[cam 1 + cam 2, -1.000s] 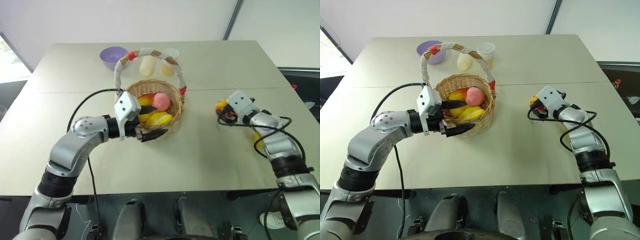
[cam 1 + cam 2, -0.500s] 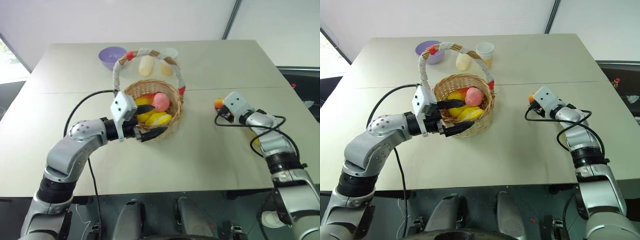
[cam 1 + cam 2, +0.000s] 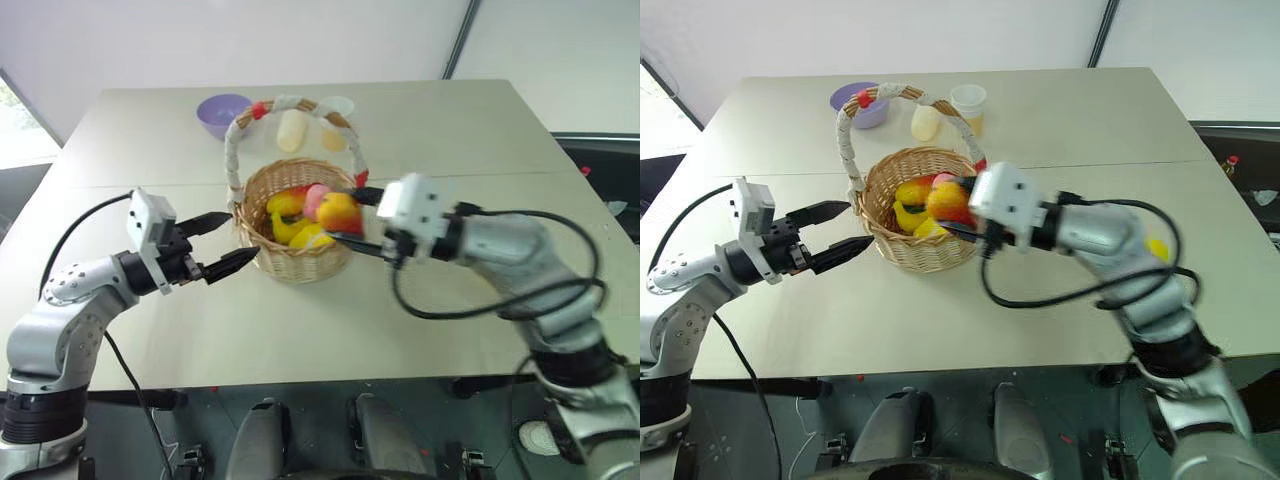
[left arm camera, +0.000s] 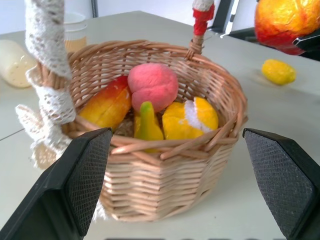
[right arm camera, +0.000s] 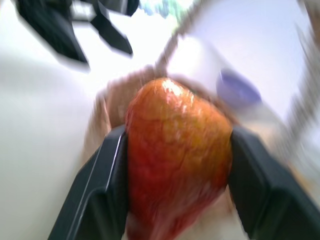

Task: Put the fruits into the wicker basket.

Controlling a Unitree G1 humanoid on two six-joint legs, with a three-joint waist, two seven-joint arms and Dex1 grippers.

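Now the right gripper (image 3: 345, 222) clamps a red-and-orange mango (image 5: 175, 160) above the wicker basket (image 3: 300, 262), apparently hiding fruit behind. Left gripper (image 3: 222, 243) gapes wide, empty, just beside the rim.

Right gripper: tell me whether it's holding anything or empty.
Holding. The right gripper is shut on a red-and-orange fruit, wedged between its two black fingers, above the wicker basket.

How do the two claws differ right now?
The right claw is shut on a red-and-orange fruit above the wicker basket; the left claw is open and holds nothing. The right claw hangs over the basket's rim, while the left claw sits beside the basket, apart from its wall. Both point roughly level, toward the basket.
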